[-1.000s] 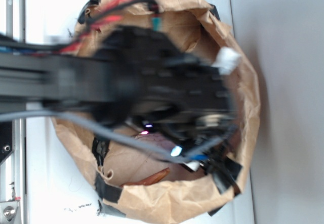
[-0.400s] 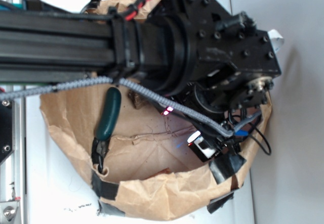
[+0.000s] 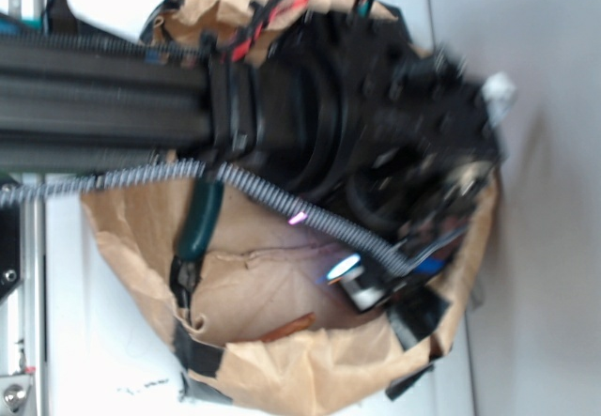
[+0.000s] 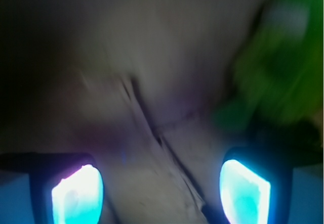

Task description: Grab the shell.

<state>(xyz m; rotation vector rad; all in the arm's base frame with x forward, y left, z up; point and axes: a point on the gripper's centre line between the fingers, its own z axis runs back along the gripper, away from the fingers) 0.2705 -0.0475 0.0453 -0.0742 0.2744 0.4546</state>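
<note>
1. Since the picture from a moment ago, my black robot arm (image 3: pixel 282 106) has slid a little to the left and is blurry, so I think it is moving. The shell shows more now; before, only a tiny bit peeked over the bag's edge.
2. The glossy orange-brown pointed shell (image 3: pixel 289 327) lies on the floor of the crumpled brown paper bag (image 3: pixel 310 378), right by the near wall. It probably rolled there because the floor dips toward the sides.
3. The dark green cucumber-shaped toy (image 3: pixel 200 221) rests against the left wall, well apart from the shell.
4. My gripper (image 4: pixel 161 188) is open. In the wrist view its two glowing blue-white fingertips (image 4: pixel 77 196) stand wide apart with only bare creased paper between them. Nothing is held.
5. The wrist view does not show the shell. A green blur at the upper right is likely something other than the toy.
6. I think the hand is over the bag's middle, so I must move it toward the near wall next.
7. The wall is close to the shell and may get in a finger's way.
</note>
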